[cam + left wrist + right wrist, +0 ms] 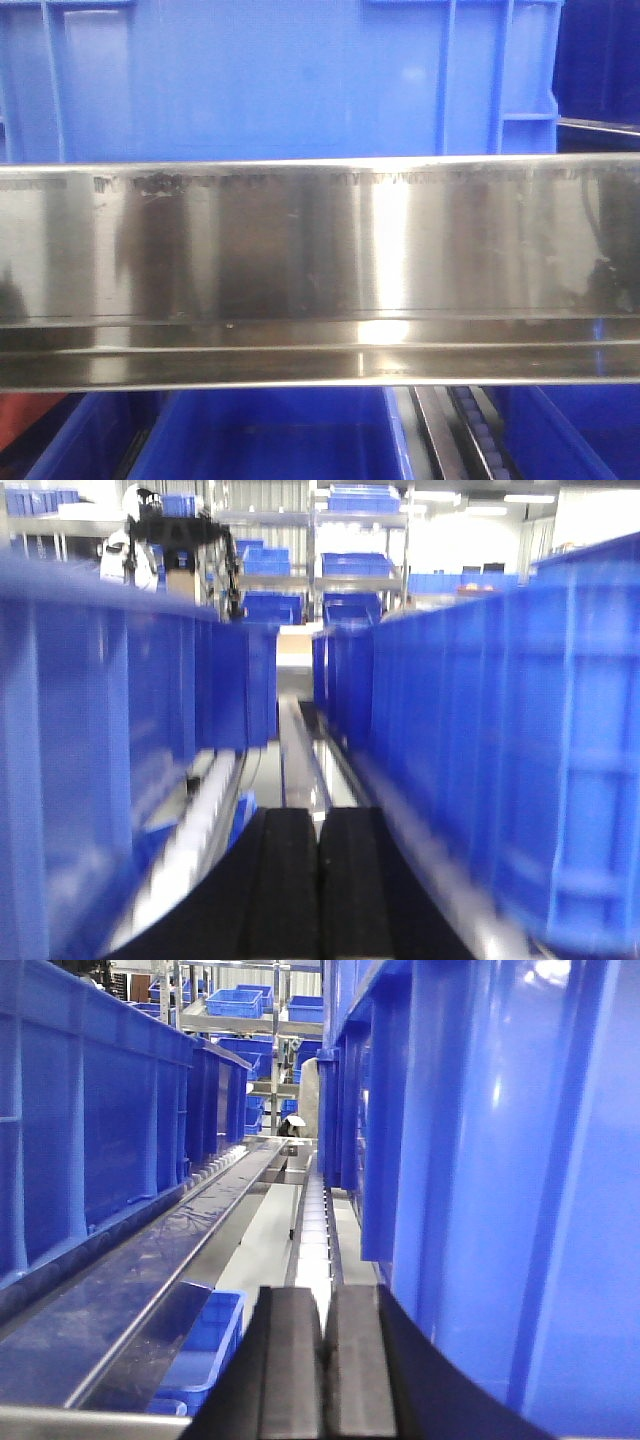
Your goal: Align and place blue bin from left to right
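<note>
From the front view, the blue bin (270, 75) fills the upper band almost edge to edge, sitting on a shelf level just behind a broad polished steel rail (320, 260); its ribbed corner frames show at the left and right ends, and at the far right a second, darker bin (600, 60) begins just beside it, so two bins can be counted on that level. Below the rail, three more blue bins (270, 435) lie on a lower level, with a roller track (480, 430) running between the middle and right ones. The bins appear to sit on roller lanes so that they slide along and line up side by side, which would explain the narrow gaps. The left end effector (318, 880) hangs low in such a gap, its two black pads pressed together with nothing between them, one bin wall on its left (90, 760) and one on its right (520, 760); the picture is blurred, so which wall belongs to the task bin I cannot tell. The right end effector (325, 1370) is likewise closed flat and empty, a blue wall (500, 1180) close on its right and a steel lane (150, 1260) on its left. Closed pads suit pushing a bin sideways rather than gripping it, in my judgement.
</note>
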You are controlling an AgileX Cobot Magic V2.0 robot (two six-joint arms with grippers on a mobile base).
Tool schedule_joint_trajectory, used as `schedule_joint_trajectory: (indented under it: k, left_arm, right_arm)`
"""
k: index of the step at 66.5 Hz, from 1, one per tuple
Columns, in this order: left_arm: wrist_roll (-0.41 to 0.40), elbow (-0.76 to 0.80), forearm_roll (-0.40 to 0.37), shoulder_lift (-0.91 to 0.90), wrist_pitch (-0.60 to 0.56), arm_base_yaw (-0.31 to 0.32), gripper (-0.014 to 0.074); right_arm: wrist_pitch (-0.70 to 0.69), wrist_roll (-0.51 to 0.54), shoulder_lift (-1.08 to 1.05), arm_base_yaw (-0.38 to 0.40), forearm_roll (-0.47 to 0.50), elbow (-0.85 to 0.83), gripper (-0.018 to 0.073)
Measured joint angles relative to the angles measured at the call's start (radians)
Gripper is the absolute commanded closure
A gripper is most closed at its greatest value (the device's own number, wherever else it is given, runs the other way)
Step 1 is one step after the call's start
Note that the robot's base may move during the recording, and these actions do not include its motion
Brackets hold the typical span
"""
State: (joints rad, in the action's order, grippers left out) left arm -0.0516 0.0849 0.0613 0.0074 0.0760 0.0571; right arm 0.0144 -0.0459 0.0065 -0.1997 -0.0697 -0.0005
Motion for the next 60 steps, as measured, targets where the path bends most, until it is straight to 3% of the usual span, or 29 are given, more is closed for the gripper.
schedule_joint_trajectory:
  k: [13, 60]
  left_arm:
    - [0.0, -0.083, -0.004, -0.002, -0.039, 0.0, 0.0707]
    - [0.0, -0.087, -0.025, -0.002, -0.076, 0.0, 0.0707]
  right_arm:
    - [0.0, 0.0, -0.002, 0.0, 0.0, 0.0, 0.0645]
    - [0.0, 0.0, -0.002, 0.0, 0.0, 0.0, 0.0645]
